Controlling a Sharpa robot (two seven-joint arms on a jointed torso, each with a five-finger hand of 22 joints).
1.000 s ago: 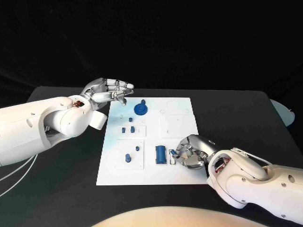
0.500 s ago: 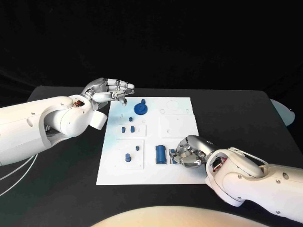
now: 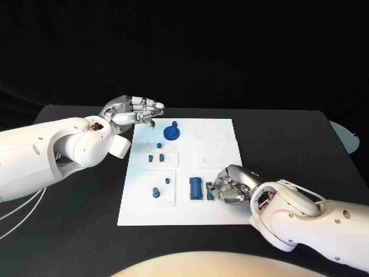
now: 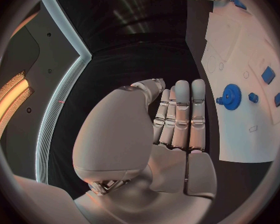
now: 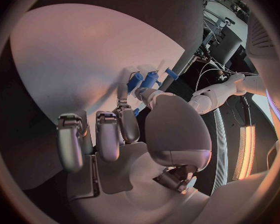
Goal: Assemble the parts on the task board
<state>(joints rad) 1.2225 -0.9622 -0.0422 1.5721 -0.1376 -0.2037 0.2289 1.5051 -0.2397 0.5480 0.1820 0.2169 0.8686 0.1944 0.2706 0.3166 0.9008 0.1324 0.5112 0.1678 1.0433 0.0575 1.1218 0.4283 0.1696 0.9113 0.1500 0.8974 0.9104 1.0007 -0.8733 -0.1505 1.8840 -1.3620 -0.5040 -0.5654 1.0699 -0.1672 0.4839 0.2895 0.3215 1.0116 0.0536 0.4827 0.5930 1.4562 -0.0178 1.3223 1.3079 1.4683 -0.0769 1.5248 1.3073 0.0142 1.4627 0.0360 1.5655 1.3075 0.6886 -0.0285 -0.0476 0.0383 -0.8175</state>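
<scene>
The white task board (image 3: 214,158) lies mid-table. On it are a blue gear (image 3: 171,133), a blue block (image 3: 196,188) and small blue parts (image 3: 155,157). My right hand (image 3: 231,186) is over the board's near right area. Its thumb and a finger pinch a small blue part (image 3: 209,193) beside the block. In the right wrist view that part (image 5: 135,82) sits between the fingertips of the right hand (image 5: 124,134). My left hand (image 3: 135,111) hovers off the board's far left corner, fingers apart and holding nothing. The left wrist view shows the left hand (image 4: 177,119) with straight fingers beside the gear (image 4: 230,93).
More small blue parts (image 3: 156,192) stand in a recess on the board's near left. The black table (image 3: 293,144) stretches to both sides of the board. A pale object (image 3: 349,138) lies at the table's right edge.
My right hand has lowered the small blue part into its outlined slot. The left hand has not moved.
</scene>
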